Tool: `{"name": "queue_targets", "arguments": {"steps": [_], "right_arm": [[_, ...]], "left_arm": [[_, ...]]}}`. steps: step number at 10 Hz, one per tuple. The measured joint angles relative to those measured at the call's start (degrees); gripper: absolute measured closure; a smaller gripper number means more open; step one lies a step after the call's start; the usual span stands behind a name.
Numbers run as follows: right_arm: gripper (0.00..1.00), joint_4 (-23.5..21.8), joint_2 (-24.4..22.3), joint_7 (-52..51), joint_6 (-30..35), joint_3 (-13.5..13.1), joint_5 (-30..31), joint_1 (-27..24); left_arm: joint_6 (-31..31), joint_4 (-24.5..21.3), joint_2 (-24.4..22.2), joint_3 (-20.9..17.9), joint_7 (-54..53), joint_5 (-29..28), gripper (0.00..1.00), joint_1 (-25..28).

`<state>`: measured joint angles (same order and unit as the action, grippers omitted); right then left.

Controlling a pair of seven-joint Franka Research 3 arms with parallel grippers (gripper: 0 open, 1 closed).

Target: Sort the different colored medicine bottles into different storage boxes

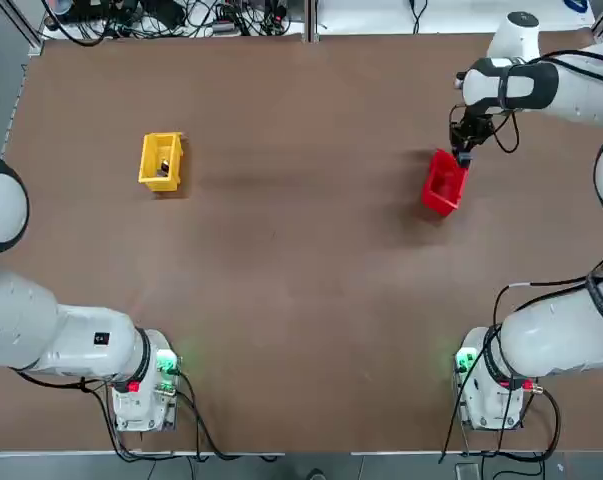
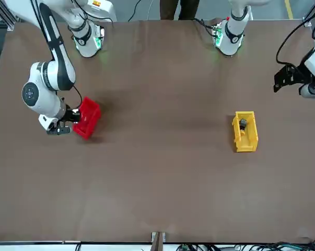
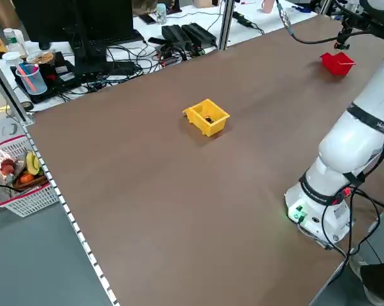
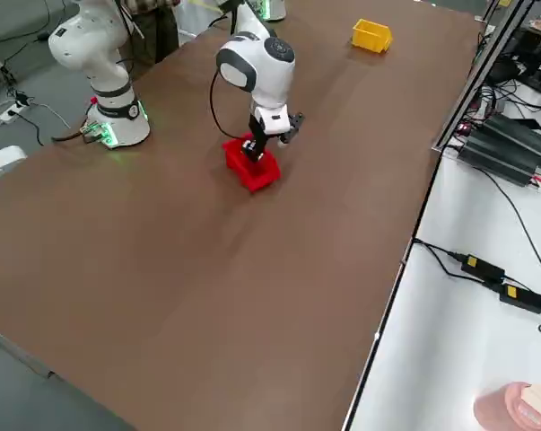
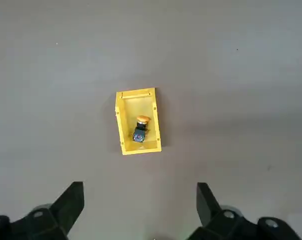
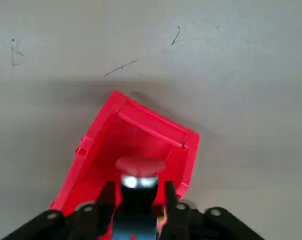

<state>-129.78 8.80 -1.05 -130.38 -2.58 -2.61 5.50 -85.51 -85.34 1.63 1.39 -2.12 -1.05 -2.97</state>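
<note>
No text, brand or number can be read on anything in these views.

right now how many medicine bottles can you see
2: the orange-capped bottle lies in the yellow box; the red-capped bottle is at the right gripper, over the red box.

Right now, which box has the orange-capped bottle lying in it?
The yellow box; the red box sits under the right gripper.
</note>
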Motion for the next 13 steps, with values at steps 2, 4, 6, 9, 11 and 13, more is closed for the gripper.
{"name": "queue_targets", "arguments": {"steps": [2,4,6,9,11,13], "right_arm": [[0.18,0.02,-0.24,0.47,0.00,0.13,-0.03,0.00],[0.00,0.20,-0.44,0.51,0.00,0.19,-0.04,0.00],[0.00,2.52,-0.89,-0.48,-0.57,0.18,0.06,-0.09],[0.00,14.71,-1.64,-9.25,2.95,-0.03,0.36,-4.53],[0.00,24.16,-1.96,-10.78,11.32,-0.46,2.24,-6.32],[0.00,28.96,-2.54,-10.77,14.60,-1.63,4.96,-6.47]], "left_arm": [[0.00,0.20,0.00,-0.05,0.00,0.00,0.01,0.07],[0.00,0.25,0.00,-0.08,-0.02,0.00,0.01,0.10],[0.00,0.26,0.00,-0.09,-0.02,0.00,0.01,0.10],[-0.01,0.39,0.01,-0.08,0.04,0.00,0.01,0.08],[-0.08,0.64,0.01,-0.07,0.30,0.00,0.01,0.04],[-0.08,0.88,0.01,-0.06,0.63,0.00,0.01,0.03]]}}
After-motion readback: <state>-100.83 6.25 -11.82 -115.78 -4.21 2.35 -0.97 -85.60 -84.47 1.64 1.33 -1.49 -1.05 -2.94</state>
